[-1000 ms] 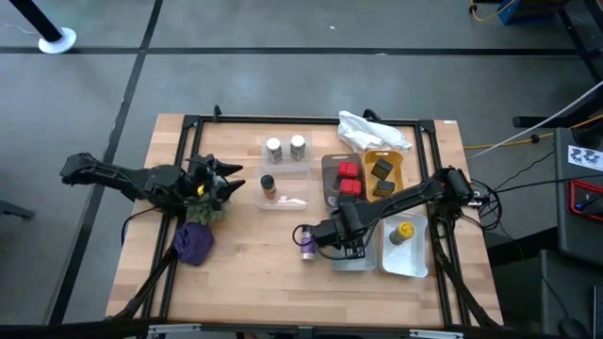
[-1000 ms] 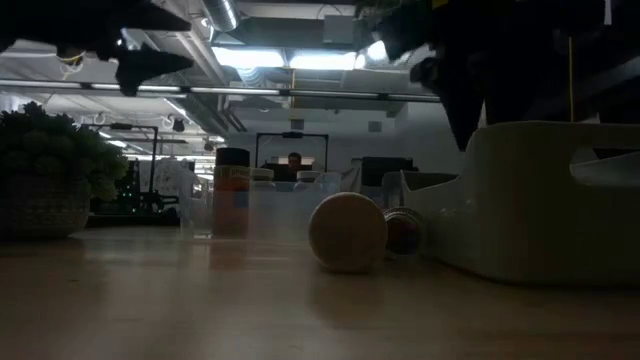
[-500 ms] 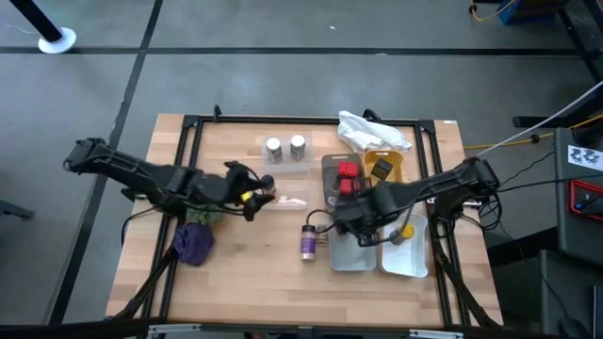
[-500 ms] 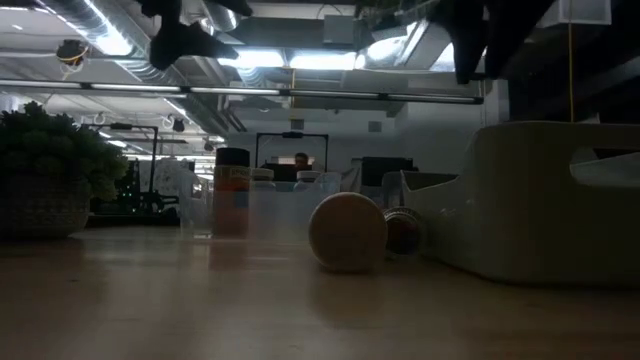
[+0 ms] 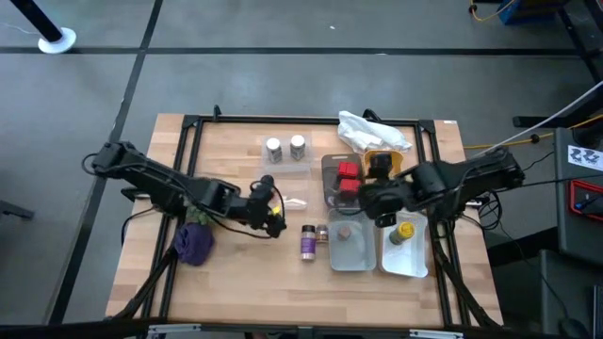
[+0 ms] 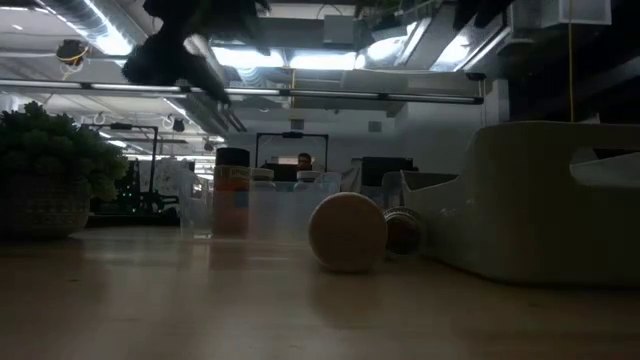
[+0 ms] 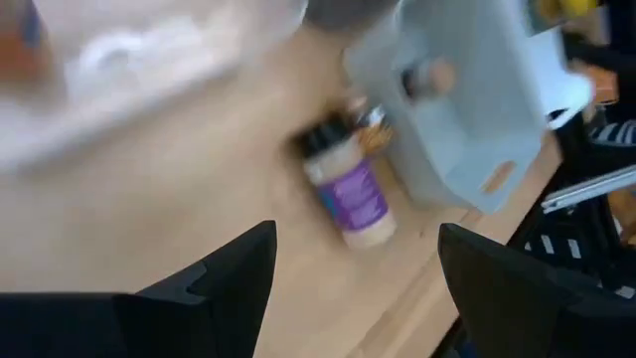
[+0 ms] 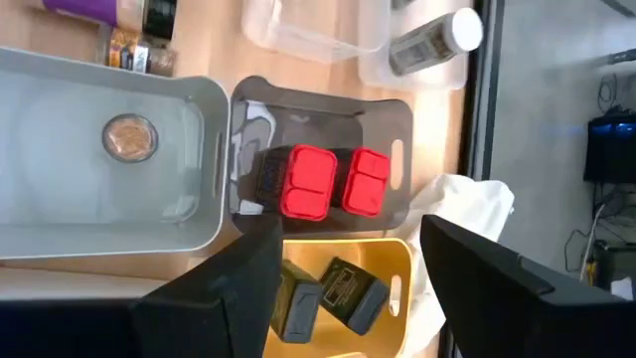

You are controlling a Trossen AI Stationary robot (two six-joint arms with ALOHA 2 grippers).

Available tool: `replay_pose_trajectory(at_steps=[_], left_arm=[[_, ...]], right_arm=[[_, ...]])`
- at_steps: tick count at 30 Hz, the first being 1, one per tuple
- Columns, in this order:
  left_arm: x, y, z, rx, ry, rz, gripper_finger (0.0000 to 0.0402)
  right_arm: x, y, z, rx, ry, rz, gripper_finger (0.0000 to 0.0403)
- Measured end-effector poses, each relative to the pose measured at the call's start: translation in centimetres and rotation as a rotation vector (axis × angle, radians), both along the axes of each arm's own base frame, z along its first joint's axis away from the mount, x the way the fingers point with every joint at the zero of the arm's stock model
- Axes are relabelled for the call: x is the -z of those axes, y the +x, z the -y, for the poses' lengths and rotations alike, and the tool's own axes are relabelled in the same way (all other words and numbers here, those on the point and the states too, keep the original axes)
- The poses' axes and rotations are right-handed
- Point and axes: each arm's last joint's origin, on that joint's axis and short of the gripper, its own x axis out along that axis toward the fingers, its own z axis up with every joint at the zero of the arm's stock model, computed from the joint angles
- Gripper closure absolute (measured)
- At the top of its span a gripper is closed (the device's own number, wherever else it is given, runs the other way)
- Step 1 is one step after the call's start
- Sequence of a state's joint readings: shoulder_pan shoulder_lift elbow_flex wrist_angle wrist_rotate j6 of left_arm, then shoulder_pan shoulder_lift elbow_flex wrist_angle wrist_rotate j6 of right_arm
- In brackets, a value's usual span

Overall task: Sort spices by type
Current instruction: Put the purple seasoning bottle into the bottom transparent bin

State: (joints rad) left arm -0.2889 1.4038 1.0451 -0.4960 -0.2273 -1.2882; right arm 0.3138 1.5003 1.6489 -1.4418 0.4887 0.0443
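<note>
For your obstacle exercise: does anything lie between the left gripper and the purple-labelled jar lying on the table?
Nothing visible does. The left gripper is open and empty; only bare wood separates it from the purple-labelled jar, which lies just beyond it beside the light grey tray.

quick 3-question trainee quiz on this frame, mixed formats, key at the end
1. Multiple choice: where are the two red tins?
A. in the dark grey bin
B. in the yellow bin
C. on the bare wood

2. True or false: the purple-labelled jar stands upright inside a tray.

3. Count: how many silver-capped jars stand in the clear tray?

Key
1. A
2. False. It lies on its side on the table, outside the trays.
3. Two
</note>
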Motion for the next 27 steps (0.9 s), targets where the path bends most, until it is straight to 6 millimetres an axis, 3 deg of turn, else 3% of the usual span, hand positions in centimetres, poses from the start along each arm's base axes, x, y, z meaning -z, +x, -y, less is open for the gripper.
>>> replay_pose_trajectory(at_steps=[9, 13, 19, 27], left_arm=[[4.1, 2.1, 1.1, -0.115, -0.176, -0.139, 0.0137], [5.3, 3.3, 1.5, -0.128, -0.202, -0.113, 0.0137], [7.0, 4.9, 2.0, -0.134, -0.229, -0.074, 0.0137], [8.9, 6.2, 2.4, -0.155, -0.259, -0.053, 0.0137]], right_arm=[[-2.3, -2.8, 0.9, 0.002, 0.025, 0.101, 0.0164], [-2.3, -3.6, 1.2, 0.007, 0.023, 0.144, 0.0164], [-0.1, -5.3, 1.8, 0.007, 0.035, 0.184, 0.0164], [4.3, -6.7, 2.2, 0.004, 0.071, 0.243, 0.0164]])
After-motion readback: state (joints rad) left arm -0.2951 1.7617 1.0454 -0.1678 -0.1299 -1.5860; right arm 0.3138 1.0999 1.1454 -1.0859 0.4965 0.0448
